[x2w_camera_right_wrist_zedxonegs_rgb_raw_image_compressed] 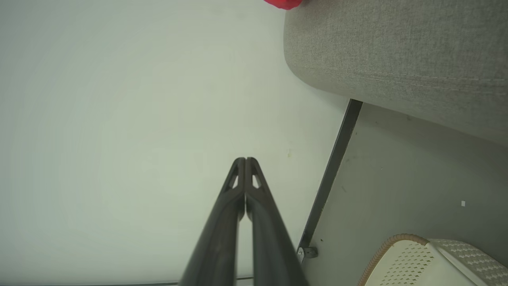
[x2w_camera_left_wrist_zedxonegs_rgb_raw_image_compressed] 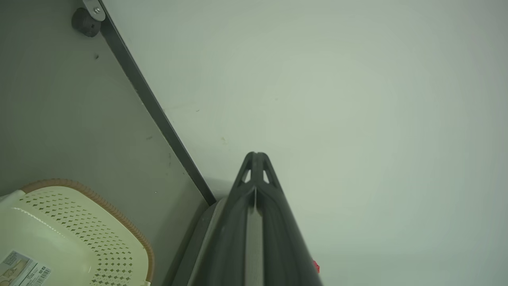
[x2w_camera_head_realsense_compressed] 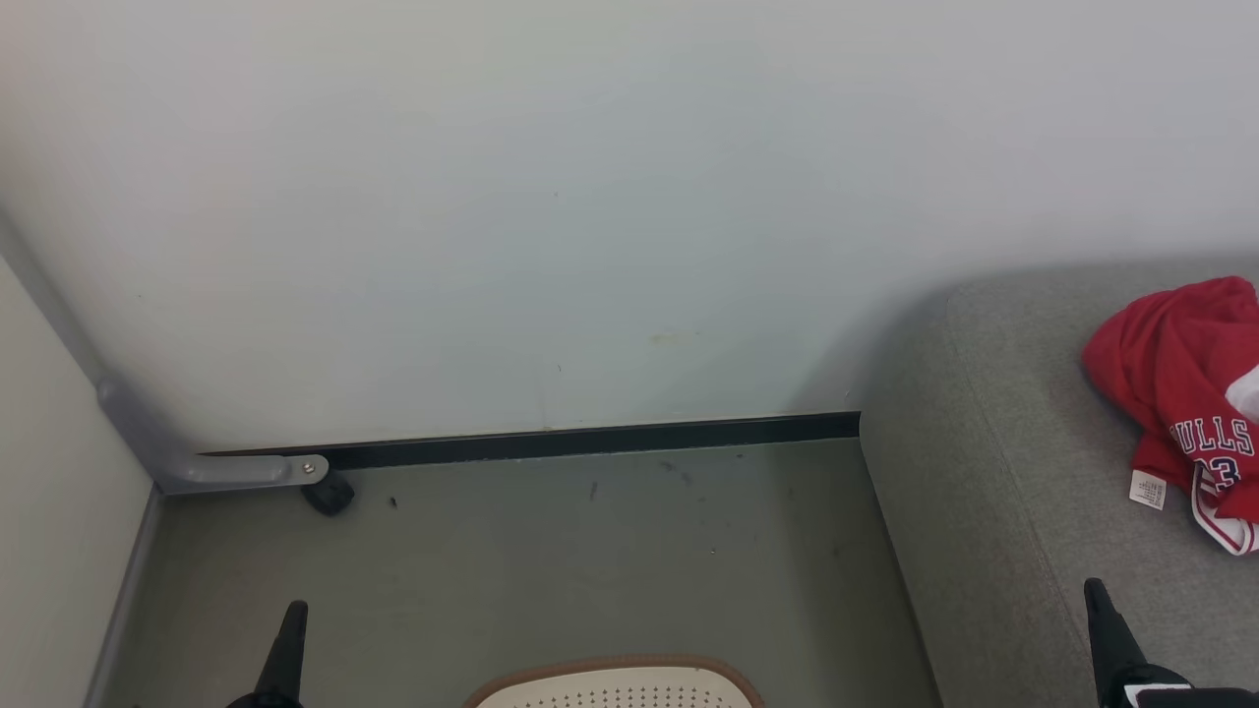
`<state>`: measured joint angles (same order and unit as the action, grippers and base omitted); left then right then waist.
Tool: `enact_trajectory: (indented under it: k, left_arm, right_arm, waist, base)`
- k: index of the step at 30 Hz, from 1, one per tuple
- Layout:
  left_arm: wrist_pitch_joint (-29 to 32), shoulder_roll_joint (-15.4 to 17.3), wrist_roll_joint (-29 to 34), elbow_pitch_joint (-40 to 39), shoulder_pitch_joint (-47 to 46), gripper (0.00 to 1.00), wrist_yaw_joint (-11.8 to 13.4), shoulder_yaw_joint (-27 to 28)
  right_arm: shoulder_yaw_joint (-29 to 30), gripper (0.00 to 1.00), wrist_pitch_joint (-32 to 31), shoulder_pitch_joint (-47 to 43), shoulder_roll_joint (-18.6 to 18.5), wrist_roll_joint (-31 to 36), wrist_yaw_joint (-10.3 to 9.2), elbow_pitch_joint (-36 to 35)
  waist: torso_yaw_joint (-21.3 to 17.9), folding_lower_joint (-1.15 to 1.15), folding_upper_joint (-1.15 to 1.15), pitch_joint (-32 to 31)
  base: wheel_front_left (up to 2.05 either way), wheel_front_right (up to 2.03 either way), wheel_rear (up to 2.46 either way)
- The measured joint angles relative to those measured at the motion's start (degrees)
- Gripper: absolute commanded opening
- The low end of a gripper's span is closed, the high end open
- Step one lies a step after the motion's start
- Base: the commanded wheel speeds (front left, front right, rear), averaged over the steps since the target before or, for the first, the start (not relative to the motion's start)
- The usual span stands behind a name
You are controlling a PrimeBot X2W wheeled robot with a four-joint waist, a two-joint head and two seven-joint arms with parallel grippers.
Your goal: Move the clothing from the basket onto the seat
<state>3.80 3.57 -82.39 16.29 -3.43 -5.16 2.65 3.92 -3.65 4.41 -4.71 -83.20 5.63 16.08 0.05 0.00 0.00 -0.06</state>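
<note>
Red clothing (x2w_camera_head_realsense_compressed: 1175,393) is lying on the seat (x2w_camera_head_realsense_compressed: 984,511). Left claw (x2w_camera_head_realsense_compressed: 294,612) and right claw (x2w_camera_head_realsense_compressed: 1095,592) are pressed together, holding nothing. Looks like wrap-up (basket (x2w_camera_head_realsense_compressed: 620,663) barely visible), so next check it for leftovers.

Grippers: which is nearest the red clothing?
The right gripper, at the grey seat holding the clothing; the left gripper is beyond the basket, over the floor.

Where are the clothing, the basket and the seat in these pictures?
clothing (x2w_camera_head_realsense_compressed: 1170,369): head view, red fabric above the print.
basket (x2w_camera_left_wrist_zedxonegs_rgb_raw_image_compressed: 91,238): left wrist view, perforated wall.
seat (x2w_camera_right_wrist_zedxonegs_rgb_raw_image_compressed: 397,49): right wrist view, grey fabric.
</note>
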Motion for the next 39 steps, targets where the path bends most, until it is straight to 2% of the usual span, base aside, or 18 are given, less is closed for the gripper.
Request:
enact_trajectory:
  k: [14,39]
  left_arm:
    - [2.7,-1.2,-9.0,0.5,-1.0,0.00,-1.9,2.5]
    - [2.7,-1.2,-9.3,0.6,-1.0,0.00,-1.9,2.5]
  right_arm:
    - [3.7,0.00,-2.8,0.8,2.1,-8.2,1.29,1.0]
    - [3.7,0.00,-2.8,0.8,2.2,-8.2,1.37,1.0]
  waist:
    - [0.0,0.00,0.00,0.2]
    - [-0.1,0.00,0.00,0.2]
  base:
    - [0.00,0.00,0.00]
    - [0.00,0.00,0.00]
